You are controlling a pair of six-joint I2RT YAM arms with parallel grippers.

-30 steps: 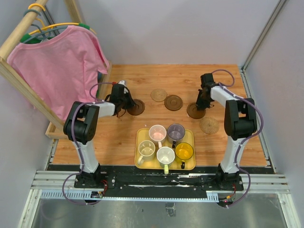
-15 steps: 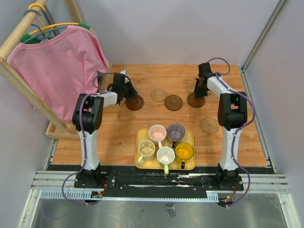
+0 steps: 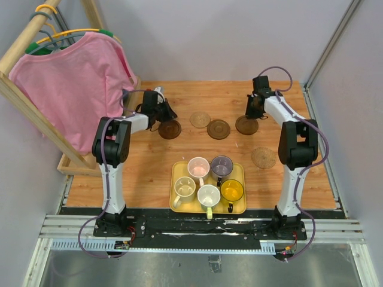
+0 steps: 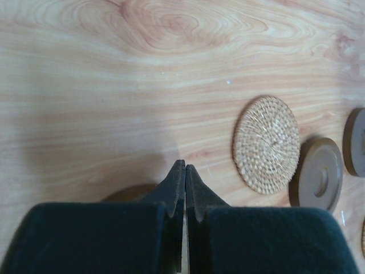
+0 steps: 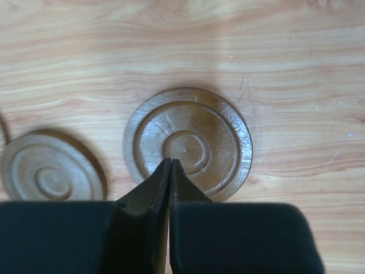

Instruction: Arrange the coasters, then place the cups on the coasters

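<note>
gleaming brown, the ringed coaster (image 5: 211, 137) lies below the pressed-together right end effector (image 5: 170, 162).

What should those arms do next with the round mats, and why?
Probably the right gripper, shut with its tips above a dark coaster, should go to the woven coaster: it lies apart, nearer than the other four, which form a rough row.

Bright even light, soft shadows (blurry near foregrounds)

No text, label, brand, number or sign can be read anywhere in these views.
</note>
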